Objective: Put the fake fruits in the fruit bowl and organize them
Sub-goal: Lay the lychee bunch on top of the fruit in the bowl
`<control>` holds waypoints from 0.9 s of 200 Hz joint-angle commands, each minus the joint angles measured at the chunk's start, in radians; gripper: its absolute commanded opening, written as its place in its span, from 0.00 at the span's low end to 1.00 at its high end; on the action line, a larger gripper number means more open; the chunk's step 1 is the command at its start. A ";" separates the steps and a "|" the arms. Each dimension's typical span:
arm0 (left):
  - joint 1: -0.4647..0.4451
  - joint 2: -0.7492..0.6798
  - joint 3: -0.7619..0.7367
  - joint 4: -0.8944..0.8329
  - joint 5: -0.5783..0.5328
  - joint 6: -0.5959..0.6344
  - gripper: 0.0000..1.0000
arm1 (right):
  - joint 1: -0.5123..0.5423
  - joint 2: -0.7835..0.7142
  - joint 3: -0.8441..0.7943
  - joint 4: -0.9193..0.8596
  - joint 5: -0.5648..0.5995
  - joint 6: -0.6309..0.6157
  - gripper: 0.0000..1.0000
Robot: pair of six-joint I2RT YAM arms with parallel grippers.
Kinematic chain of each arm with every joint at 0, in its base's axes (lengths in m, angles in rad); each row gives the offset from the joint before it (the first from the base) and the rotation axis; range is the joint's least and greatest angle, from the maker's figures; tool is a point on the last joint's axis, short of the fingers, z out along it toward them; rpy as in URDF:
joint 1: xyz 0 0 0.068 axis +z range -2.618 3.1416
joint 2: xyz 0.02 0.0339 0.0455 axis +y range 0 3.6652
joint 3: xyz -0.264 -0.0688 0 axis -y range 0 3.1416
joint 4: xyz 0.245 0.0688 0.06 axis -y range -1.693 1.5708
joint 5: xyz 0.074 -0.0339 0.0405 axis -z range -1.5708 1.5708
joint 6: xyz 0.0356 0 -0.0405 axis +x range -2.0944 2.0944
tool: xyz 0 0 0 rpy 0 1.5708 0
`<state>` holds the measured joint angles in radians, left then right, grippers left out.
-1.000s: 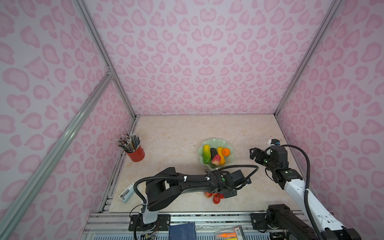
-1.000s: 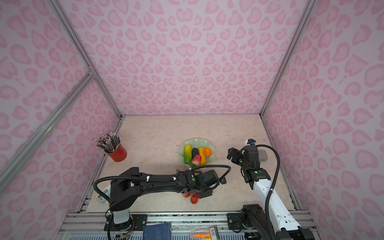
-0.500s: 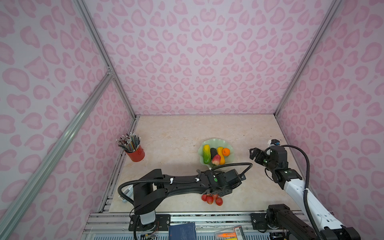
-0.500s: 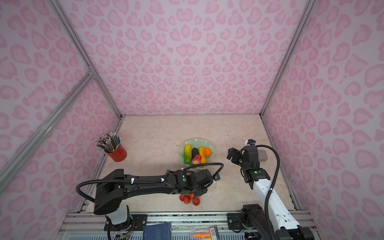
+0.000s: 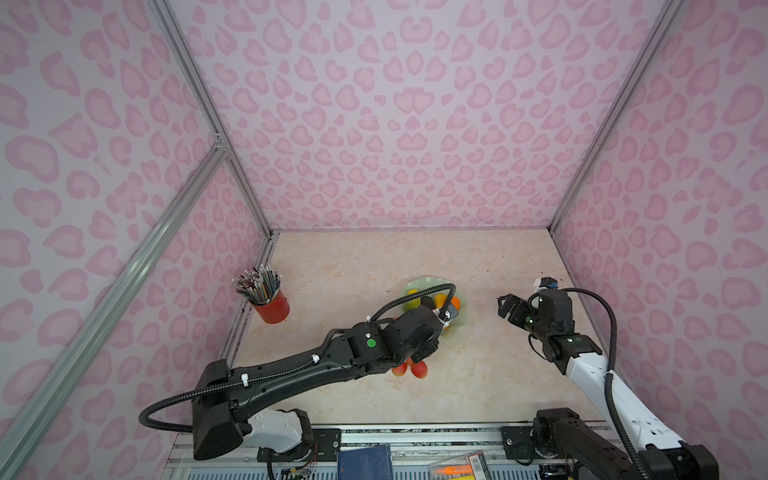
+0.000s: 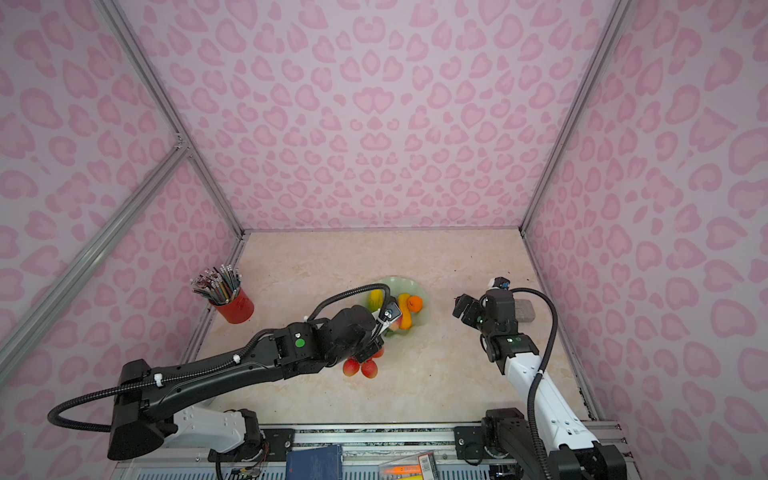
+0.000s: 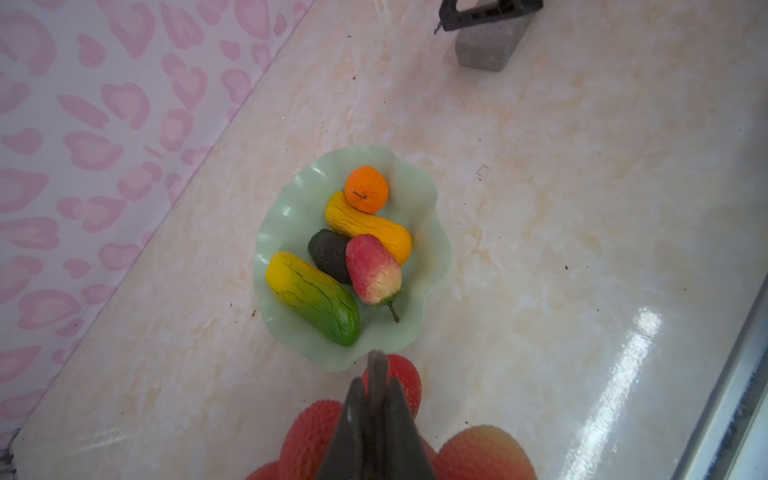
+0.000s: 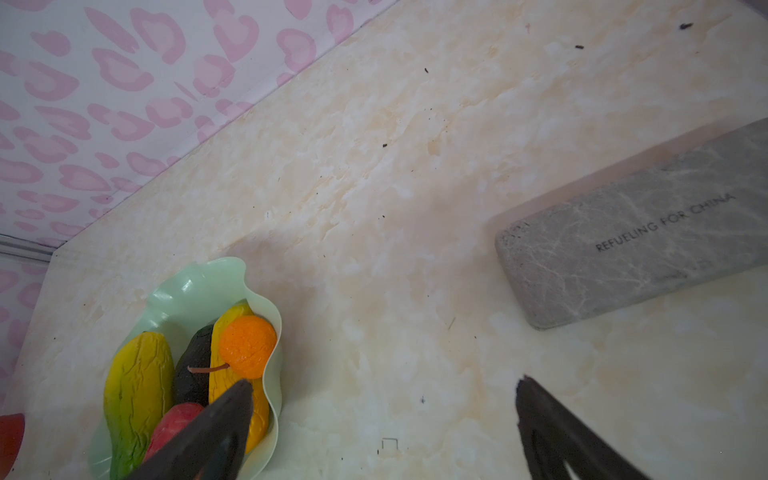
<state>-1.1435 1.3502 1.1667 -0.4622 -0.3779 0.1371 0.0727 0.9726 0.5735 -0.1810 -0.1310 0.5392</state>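
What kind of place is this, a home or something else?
Most likely a robot test cell in a laboratory, not a home. Pink-patterned panels on aluminium frame bars wall in a marble-look table, and the left arm and right arm are mounted on a metal rail at its front.

Mint-grn bowl, orng ball, red berries, pink-blotch walls, gry block.

The left arm and right arm are black and white, with ribbed cables and green dots.
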 commanded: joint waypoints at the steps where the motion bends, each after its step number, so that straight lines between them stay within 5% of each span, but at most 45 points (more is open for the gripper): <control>1: 0.035 0.019 0.045 0.045 0.003 0.089 0.04 | -0.001 0.000 0.008 0.022 -0.005 0.005 0.98; 94: 0.198 0.453 0.453 0.070 0.100 0.222 0.03 | 0.000 -0.026 0.017 -0.006 0.009 -0.016 0.98; 138: 0.237 0.618 0.509 0.064 0.101 0.200 0.04 | -0.002 -0.043 0.014 -0.014 0.024 -0.035 0.98; 164: 0.241 0.625 0.516 0.070 0.153 0.162 0.25 | -0.002 -0.034 0.017 -0.011 0.022 -0.037 0.98; 180: 0.243 0.595 0.513 0.091 0.182 0.146 0.53 | -0.006 -0.028 0.022 -0.009 0.024 -0.042 0.98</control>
<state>-0.9043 1.9709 1.6669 -0.4015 -0.2535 0.3138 0.0696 0.9371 0.5858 -0.1864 -0.1192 0.5125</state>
